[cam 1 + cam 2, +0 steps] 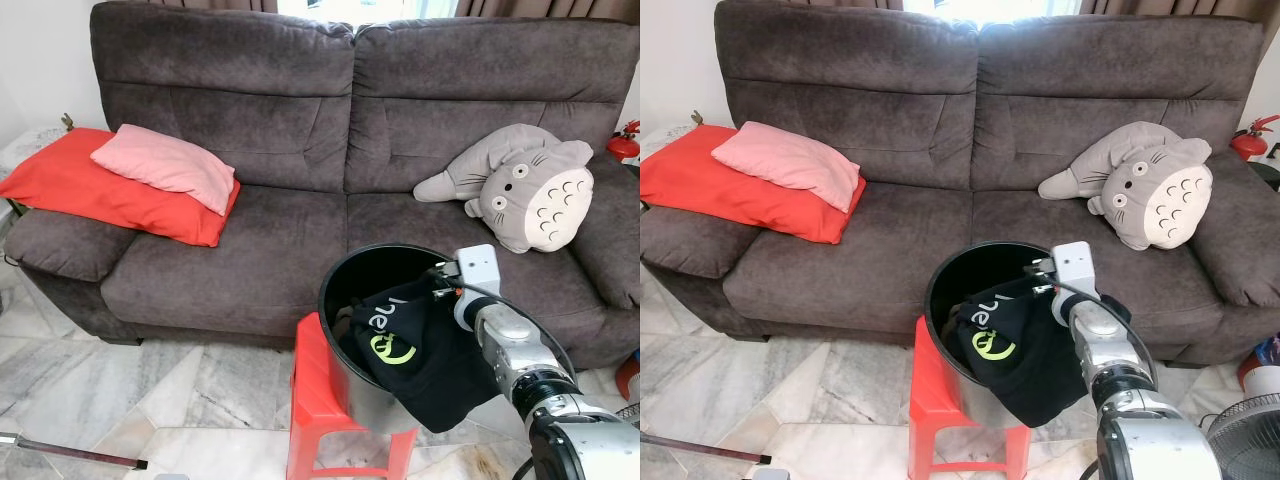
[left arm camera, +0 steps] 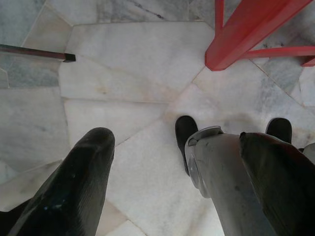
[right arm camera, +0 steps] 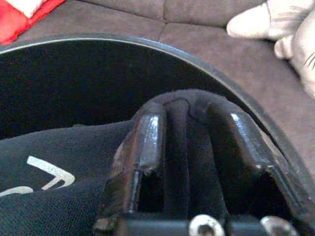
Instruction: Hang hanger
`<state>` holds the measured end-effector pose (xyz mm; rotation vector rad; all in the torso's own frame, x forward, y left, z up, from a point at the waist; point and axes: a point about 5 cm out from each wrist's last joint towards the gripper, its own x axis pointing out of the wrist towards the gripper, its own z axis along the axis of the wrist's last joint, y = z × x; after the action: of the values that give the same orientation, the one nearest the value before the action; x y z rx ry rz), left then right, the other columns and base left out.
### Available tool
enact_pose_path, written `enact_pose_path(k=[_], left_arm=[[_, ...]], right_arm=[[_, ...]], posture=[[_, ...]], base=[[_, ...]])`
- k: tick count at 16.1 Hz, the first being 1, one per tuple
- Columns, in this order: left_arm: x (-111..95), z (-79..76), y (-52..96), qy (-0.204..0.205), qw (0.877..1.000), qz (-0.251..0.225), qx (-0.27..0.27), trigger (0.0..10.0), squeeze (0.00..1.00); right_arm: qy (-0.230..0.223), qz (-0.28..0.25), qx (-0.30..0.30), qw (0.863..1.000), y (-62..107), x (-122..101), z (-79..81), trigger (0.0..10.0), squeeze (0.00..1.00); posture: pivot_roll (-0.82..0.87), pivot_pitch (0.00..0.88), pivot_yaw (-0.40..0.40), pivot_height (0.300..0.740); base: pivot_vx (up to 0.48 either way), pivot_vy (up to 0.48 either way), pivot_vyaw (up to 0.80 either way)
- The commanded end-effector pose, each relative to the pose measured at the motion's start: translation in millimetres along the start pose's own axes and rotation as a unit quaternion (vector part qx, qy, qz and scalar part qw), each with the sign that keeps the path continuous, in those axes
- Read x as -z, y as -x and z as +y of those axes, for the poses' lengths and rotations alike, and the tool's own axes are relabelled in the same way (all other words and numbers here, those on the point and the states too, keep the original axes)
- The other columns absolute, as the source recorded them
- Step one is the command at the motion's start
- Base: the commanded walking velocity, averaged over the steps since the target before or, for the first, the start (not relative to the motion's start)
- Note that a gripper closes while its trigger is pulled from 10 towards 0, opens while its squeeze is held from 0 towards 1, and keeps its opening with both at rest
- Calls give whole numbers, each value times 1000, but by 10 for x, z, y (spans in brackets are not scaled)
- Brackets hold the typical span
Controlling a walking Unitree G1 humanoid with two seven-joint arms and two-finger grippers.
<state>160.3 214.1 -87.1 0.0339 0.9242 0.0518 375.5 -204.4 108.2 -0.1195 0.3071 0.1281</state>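
1. We face a brown sofa (image 1: 300, 180) with red and pink cushions (image 1: 150, 175) and a grey plush toy (image 1: 520, 185).
2. Before it, a black bin (image 1: 345, 275) stands on a red stool (image 1: 320, 400).
3. A black garment (image 1: 420, 350) drapes over the bin's rim; no hanger is visible to us.
4. Our right end effector (image 3: 189, 123) pinches a fold of that cloth at the rim. It looks soft, light and floppy, so we judge the collar the best hold.
5. Our left end effector (image 2: 172, 162) hangs spread wide over the floor (image 2: 133, 93).
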Motion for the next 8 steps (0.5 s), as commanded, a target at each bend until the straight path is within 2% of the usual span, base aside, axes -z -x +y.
enact_pose_path(k=[1,2,3,4,5,6,7,8], left_arm=[[58,-2,10,0,1000,15,0,10000,0],[71,-1,12,1,1000,18,0,10000,0],[82,7,15,1,1000,21,-1,10000,0],[102,40,24,1,1000,26,-4,10000,0],[112,73,31,2,1000,28,-7,10000,0],[125,89,37,2,1000,31,-7,10000,0],[136,103,42,3,999,32,-8,10000,0],[150,124,49,2,999,35,-8,10000,0]], right_arm=[[-25,-4,-2,1000,6,10,6,10000,1000],[-41,-17,-14,999,10,-13,18,10000,1000],[-38,-25,-24,999,12,-34,33,10000,1000],[-14,-60,-7,998,36,-119,-3,10000,1000],[33,-97,5,995,73,-232,-18,10000,769],[62,-136,12,989,137,-379,-5,10000,255],[77,-177,4,981,222,-532,50,10000,263],[67,-214,4,975,347,-685,115,10000,200]], posture=[[-69,46,32,740],[-73,45,31,740],[-74,46,29,740],[-75,46,27,740],[-80,46,25,740],[-82,47,22,740],[-90,46,20,740],[-95,46,18,740]], base=[[0,0,0],[0,0,0],[0,0,0],[0,0,0],[0,0,0],[0,0,0],[0,0,0],[0,0,0]])
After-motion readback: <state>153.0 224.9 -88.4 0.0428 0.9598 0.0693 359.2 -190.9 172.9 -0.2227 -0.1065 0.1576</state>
